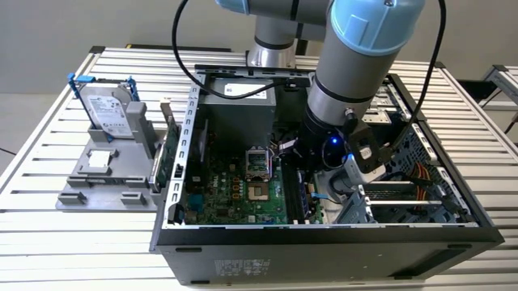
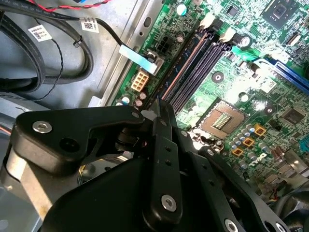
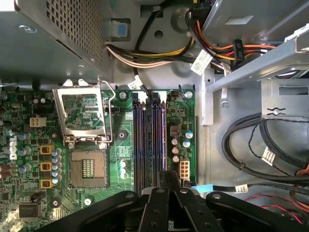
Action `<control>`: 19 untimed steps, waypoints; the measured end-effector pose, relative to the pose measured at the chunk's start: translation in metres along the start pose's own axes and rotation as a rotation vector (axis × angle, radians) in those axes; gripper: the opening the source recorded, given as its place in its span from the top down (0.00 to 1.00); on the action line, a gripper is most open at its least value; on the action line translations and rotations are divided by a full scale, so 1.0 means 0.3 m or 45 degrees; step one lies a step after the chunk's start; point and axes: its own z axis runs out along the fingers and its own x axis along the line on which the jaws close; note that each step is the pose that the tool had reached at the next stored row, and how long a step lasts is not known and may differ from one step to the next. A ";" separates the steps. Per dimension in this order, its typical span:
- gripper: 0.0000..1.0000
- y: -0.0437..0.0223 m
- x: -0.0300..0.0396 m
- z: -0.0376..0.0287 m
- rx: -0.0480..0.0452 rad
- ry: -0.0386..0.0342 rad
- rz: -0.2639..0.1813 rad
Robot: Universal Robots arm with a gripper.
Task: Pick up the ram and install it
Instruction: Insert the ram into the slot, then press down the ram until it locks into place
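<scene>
Black gripper [image 2: 158, 113] fingers in the second wrist view are pressed together on the thin ram [image 2: 158, 102], edge-on over the motherboard [image 2: 231, 82] slots. First wrist view: gripper [image 3: 166, 179] just above the memory slots [image 3: 149, 140]. Exterior view: arm inside the open computer case [image 1: 324, 239].

1. Big slatted metal table [image 1: 48, 242], pale silvery, takes up most of the exterior view.
2. Plain grey wall [image 1: 97, 21] behind it.
3. Another slatted table corner [image 1: 503, 79] at the exterior view's right.
4. Even, soft light.
</scene>
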 end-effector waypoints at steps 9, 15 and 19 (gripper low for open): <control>1.00 0.006 0.000 0.000 -0.001 0.0091 -0.175; 1.00 0.007 0.000 0.000 -0.001 0.0153 -0.297; 1.00 0.007 0.000 0.000 -0.002 0.0194 -0.377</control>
